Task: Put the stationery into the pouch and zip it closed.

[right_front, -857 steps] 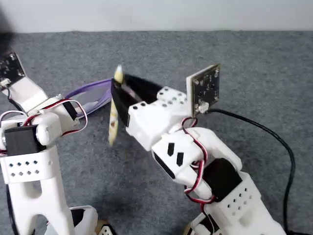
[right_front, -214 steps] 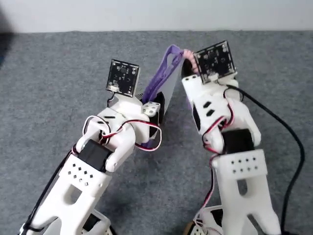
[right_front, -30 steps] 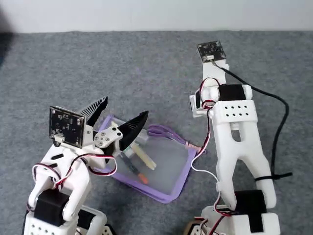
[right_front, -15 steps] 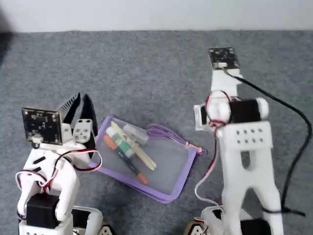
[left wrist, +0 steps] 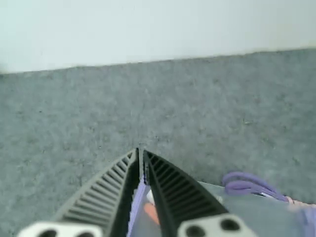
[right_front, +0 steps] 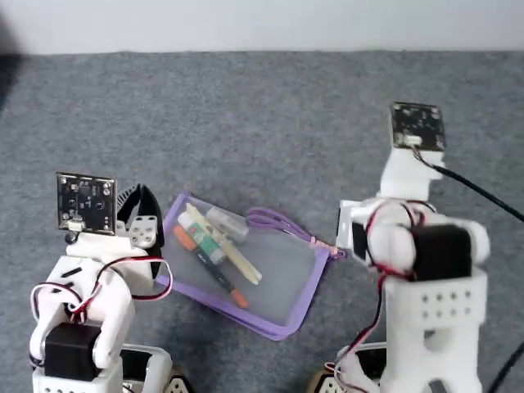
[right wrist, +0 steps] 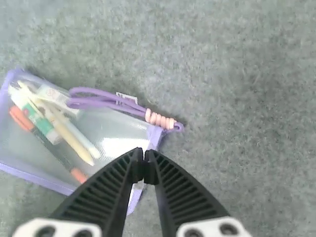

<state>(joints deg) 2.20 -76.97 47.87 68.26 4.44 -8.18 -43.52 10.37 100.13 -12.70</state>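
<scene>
The left claw (left wrist: pixel 140 154) is closed, its two black ribbed fingers meet at the tips and there is nothing between them. It hangs just beside the pouch (right_front: pixel 282 282), at the short end where the caps of the pens point, and it does not touch the pouch. In the left wrist view the purple edge of the pouch (left wrist: pixel 256 212) shows behind the narrow gap of the fingers.

The right claw (right wrist: pixel 143 159) is also closed and it holds nothing. It stands over the opposite end of the pouch (right wrist: pixel 116 136), near the corner with the pink coil (right wrist: pixel 160 118).

The pouch lies flat on the grey table (right_front: pixel 246 98), between the two arms and turned a little aslant. It is a see-through rectangle with a purple border. A purple strap (right_front: pixel 274 221) makes a loop on its upper long side and ends at the pink coil (right_front: pixel 326 246).

The stationery (right_front: pixel 214 250) is inside the pouch, gathered in the half near the left claw. There I can see a dark marker with orange ends (right_front: pixel 184 237), a green and white pen (right_front: pixel 209 246), a pale yellow pen (right_front: pixel 243 264) and a small whitish piece (right_front: pixel 227 221). They lie side by side, nearly parallel. The other half of the pouch is clear plastic. If the zip is fully closed I cannot tell.
</scene>
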